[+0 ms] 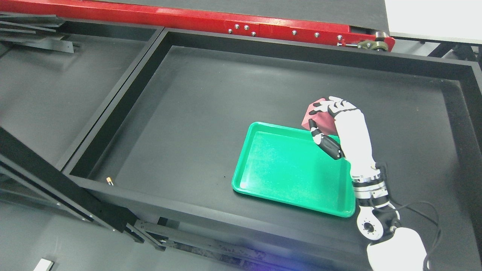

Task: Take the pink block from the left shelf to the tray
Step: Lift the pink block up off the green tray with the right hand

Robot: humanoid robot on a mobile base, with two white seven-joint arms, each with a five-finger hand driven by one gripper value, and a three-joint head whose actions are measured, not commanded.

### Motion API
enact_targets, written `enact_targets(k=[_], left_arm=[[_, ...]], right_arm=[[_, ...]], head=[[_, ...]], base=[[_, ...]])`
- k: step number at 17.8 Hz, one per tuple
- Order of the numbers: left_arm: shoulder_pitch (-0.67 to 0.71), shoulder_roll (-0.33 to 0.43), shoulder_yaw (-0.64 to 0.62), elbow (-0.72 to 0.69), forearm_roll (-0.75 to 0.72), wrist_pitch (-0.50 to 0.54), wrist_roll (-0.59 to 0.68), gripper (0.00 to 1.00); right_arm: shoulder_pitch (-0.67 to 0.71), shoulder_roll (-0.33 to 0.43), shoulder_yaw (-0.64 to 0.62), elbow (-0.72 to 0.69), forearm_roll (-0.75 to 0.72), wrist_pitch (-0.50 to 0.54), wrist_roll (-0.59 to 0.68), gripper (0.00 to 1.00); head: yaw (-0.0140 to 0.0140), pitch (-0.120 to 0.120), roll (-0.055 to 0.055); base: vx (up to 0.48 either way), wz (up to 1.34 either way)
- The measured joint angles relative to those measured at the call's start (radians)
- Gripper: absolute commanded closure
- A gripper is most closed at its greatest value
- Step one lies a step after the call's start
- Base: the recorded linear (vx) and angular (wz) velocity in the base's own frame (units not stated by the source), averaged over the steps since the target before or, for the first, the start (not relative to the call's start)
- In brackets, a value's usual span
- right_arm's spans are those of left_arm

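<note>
The right arm reaches up from the lower right, its hand [331,124] clenched around the pink block [319,119], fingers over the top, thumb beneath. The green tray [263,177] lies just below-left of the hand.

One pink block [319,117] and one green tray [286,169] are in view. One robot hand [333,122] shows, and one small brass-coloured piece [109,181].

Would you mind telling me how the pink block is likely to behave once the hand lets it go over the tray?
The pink block looks rigid, keeping sharp edges in the right hand. Its flat faces suggest it will settle rather than roll. It is held tilted over the green tray rim, so it may tip onto a face.
</note>
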Motion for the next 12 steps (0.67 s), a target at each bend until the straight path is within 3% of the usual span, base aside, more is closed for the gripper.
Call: enact_targets(k=[12], left_arm=[[0.0,0.0,0.0,0.0,0.0,0.0,0.0,0.0]], right_arm=[[0.039,0.0,-0.037,-0.07,-0.091,-0.004,-0.008,0.96]], head=[[0.0,0.0,0.0]], base=[[-0.178,0.07]])
